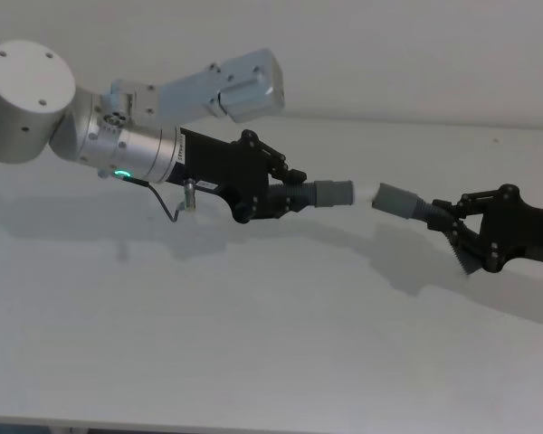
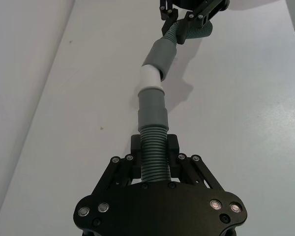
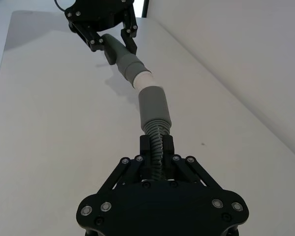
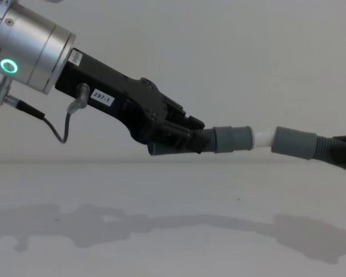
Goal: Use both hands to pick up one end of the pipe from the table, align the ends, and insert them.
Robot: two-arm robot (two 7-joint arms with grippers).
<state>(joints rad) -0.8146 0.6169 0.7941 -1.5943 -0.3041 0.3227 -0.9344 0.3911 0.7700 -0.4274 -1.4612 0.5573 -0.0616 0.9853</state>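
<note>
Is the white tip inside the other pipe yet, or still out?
Mostly out. The white tip is bare right up to the wider socket; whether it has entered the mouth, cannot tell. Both grippers hold the pipes above the table.

Two hose pieces, two hands, one table.

Pale grey wall along the far side, plain and unmarked; soft grey shadows stretching left to right nearer; small dark speck right of centre.
</note>
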